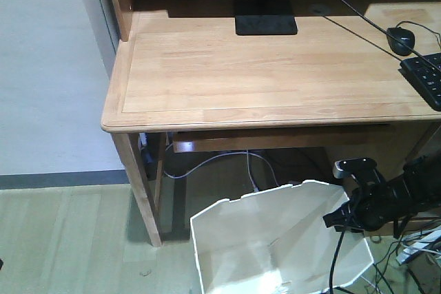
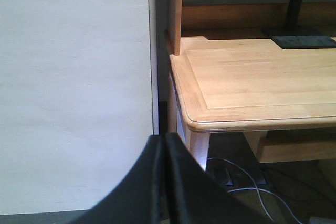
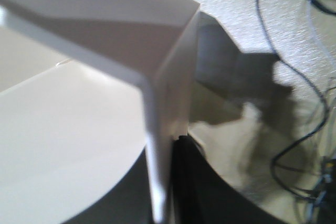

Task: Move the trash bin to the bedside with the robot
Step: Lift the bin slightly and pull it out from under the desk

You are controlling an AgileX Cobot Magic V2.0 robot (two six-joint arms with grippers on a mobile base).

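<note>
trash bin (image 1: pixel 262 239) hangs tilted off the floor just in front of the wooden desk (image 1: pixel 262 74), low in the front view. no bed shows anywhere, so we judge the move has hardly begun. our right claw (image 1: pixel 346 217) reaches in from the right and sits on the bin's right rim, likely because the thin edge is the only easy place to grab so wide a thing.

from the left wrist, we see the left claw (image 2: pixel 165 182) pressed together on nothing, facing the desk and a pale wall (image 2: pixel 73 77). it seems parked out of the way.

from the right wrist, the bin's wall runs between the two dark fingers (image 3: pixel 205 192), pinched with one inside and one outside. cables (image 3: pixel 283 77) lie loose on the floor beyond, worth avoiding when we move.
</note>
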